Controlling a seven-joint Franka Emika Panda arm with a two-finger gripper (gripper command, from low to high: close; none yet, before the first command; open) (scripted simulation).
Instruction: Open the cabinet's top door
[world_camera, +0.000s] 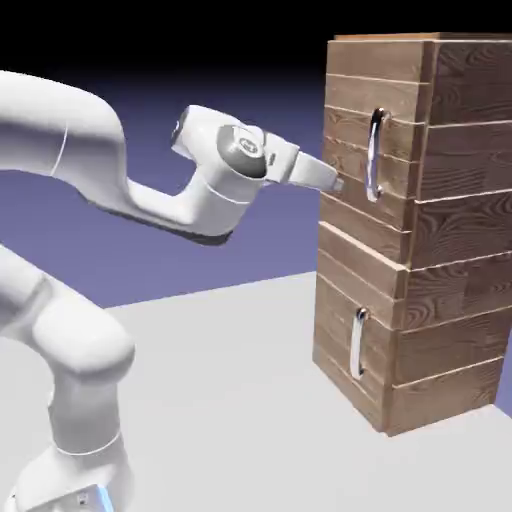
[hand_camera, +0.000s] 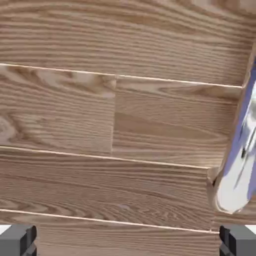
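Note:
The cabinet of brown wood planks stands at the exterior view's right. Its top door carries a long curved silver handle. My gripper hovers close to the door's front, left of the handle and near its lower end, not touching the bar. In the hand view the door's planks fill the picture, the handle shows at the right edge, and my gripper is open, its grey fingertips far apart with nothing between them.
A lower door with a smaller silver handle sits under the top one. The cabinet stands on a pale grey table. My white arm rises from the lower left.

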